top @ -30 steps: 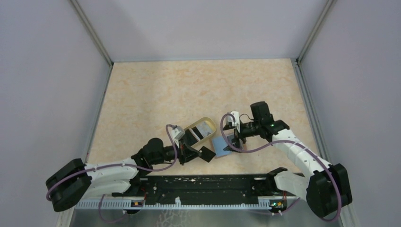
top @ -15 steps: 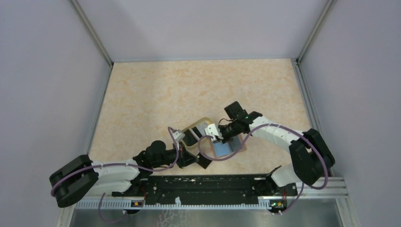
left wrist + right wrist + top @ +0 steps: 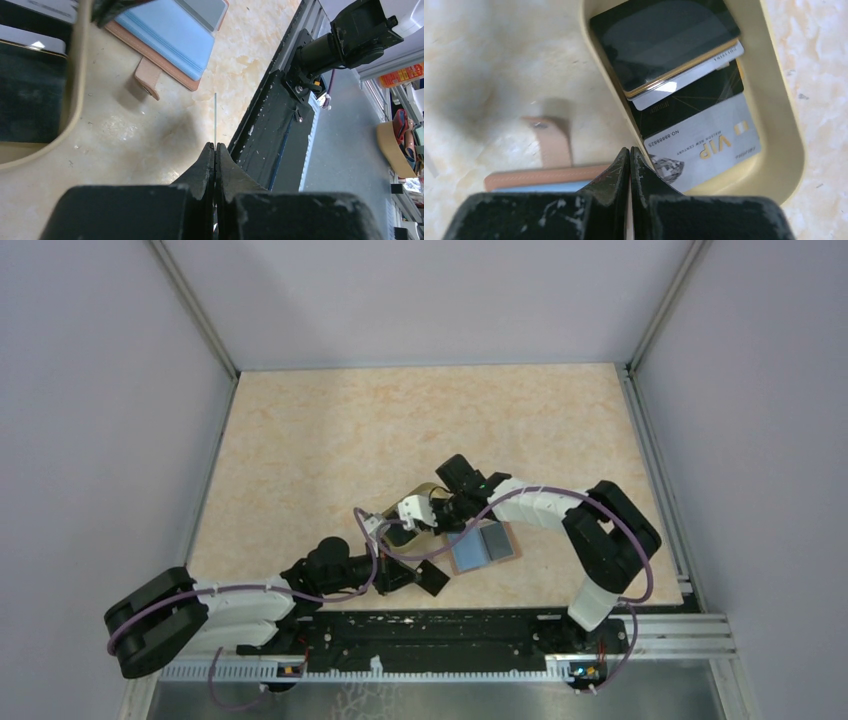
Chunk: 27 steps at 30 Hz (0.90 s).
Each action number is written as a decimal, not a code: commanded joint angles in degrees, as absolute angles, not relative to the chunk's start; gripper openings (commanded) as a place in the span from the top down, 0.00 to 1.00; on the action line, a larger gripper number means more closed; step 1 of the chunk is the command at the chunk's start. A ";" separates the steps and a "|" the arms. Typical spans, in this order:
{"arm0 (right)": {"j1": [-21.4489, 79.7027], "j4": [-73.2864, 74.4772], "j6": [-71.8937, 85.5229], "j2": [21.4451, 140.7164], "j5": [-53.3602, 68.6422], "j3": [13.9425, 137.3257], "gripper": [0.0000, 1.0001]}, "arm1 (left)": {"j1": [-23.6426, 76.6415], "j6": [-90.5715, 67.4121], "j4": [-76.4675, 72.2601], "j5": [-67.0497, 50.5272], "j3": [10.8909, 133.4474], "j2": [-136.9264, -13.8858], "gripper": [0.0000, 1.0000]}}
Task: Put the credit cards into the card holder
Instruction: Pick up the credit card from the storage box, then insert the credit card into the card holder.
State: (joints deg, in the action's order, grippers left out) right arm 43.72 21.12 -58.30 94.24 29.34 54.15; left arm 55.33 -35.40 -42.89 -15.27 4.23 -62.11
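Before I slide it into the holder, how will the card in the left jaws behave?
The card shows as a straight hairline edge out of the shut left jaws, so it is probably stiff and light. Pinched at one end only, it may pivot or slip if it catches on the card holder.

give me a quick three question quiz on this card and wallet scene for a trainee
1. True or false: the card holder lies folded shut.
2. Where does the stack of credit cards lie? A: in the oval dish; B: inside the card holder; C: on a shelf.
3. Fill in: the left fingers are pinched shut on a single thin black ____.
Key: 1 false, it lies open with its blue inside up. 2 A. 3 card.
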 commanded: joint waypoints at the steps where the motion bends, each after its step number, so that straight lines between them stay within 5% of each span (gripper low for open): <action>1: 45.50 9.79 -45.15 96.40 21.43 58.31 1.00 | 55.11 -36.59 -44.90 -15.84 3.80 -61.75 1.00; 8: 43.00 15.35 -37.99 91.71 23.66 59.24 0.93 | 55.10 -39.78 -52.19 -17.35 4.15 -65.17 1.00; 15: 26.52 39.83 -43.19 74.01 39.00 57.01 0.59 | 55.11 -39.14 -52.96 -23.43 14.65 -74.15 1.00; 27: 16.11 36.48 -37.73 75.01 27.78 50.89 0.57 | 52.52 -45.91 -47.31 -30.25 31.49 -94.54 1.00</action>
